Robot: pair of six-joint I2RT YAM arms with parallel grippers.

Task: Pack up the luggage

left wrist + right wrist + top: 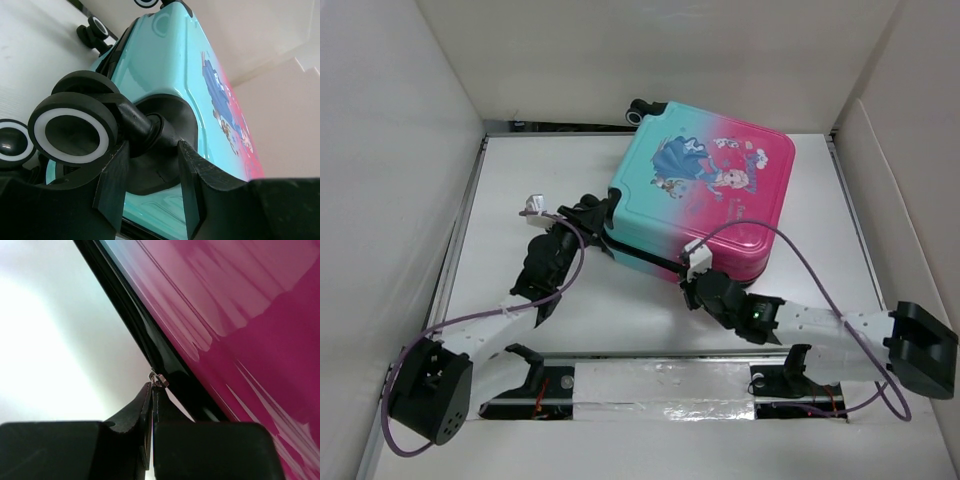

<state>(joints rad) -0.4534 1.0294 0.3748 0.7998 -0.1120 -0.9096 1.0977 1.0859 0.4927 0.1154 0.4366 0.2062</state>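
The luggage, a pink-to-teal hard-shell case with a cartoon princess print, lies flat with its printed side up, towards the far side of the worktop. At the case's near left corner, the left hand has its two fingers set either side of the stem of a black-and-white wheel; whether they actually pinch the stem cannot be told. On the case's near edge, the right hand is clenched on a tiny metal zipper pull, held only at its fingertips. The pull could slip free under tension. The wheel probably swivels, so bracing there may let the light case twist or slide when the zipper is dragged.
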